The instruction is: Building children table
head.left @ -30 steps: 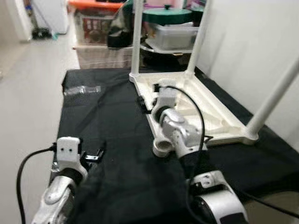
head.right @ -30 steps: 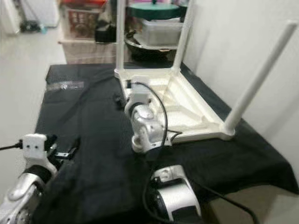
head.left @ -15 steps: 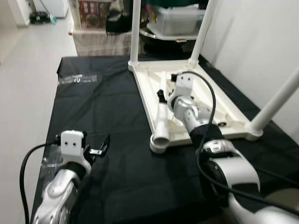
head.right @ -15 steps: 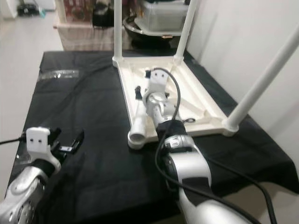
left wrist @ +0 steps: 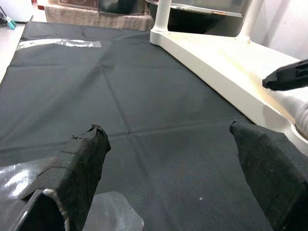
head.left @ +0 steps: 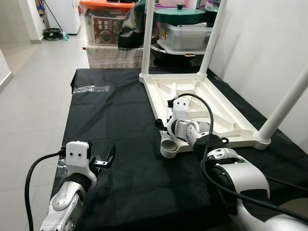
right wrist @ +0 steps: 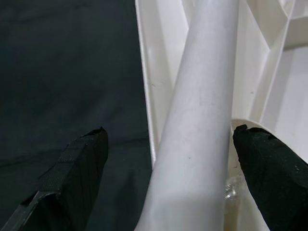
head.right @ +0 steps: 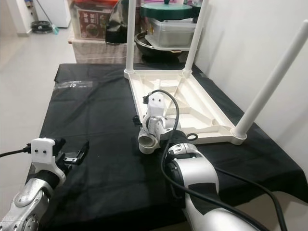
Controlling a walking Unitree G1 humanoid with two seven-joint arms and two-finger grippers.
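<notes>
The white tabletop (head.left: 207, 103) lies upside down on the black cloth (head.left: 120, 120), three legs standing up from its corners. The loose leg (right wrist: 197, 120) rests along its left edge. The right gripper (right wrist: 168, 159) straddles that leg, fingers spread and not touching. The left gripper (left wrist: 173, 163) hovers over the cloth, fingers wide apart.

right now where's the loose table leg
The loose table leg lies on the upturned tabletop, its open end poking over the near corner, with the right gripper open around it.
</notes>
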